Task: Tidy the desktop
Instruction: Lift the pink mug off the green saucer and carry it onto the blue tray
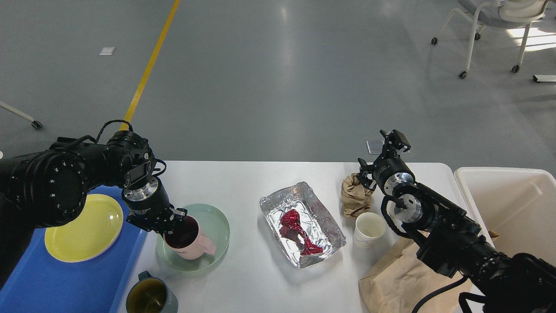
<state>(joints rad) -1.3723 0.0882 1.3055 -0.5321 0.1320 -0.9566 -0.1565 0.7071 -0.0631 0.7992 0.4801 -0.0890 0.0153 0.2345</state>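
The white desktop holds dishes and litter. My left gripper is shut on the rim of a pink mug, one finger inside it. The mug leans over on the near left part of a pale green plate, its handle pointing to the right and front. My right gripper hangs open and empty just above and behind a crumpled brown paper ball at the back right.
A blue tray with a yellow plate lies at the left. A grey-green mug stands at the front edge. Mid-table is a foil tray with a red wrapper. At right are a paper cup, a flat brown bag and a cream bin.
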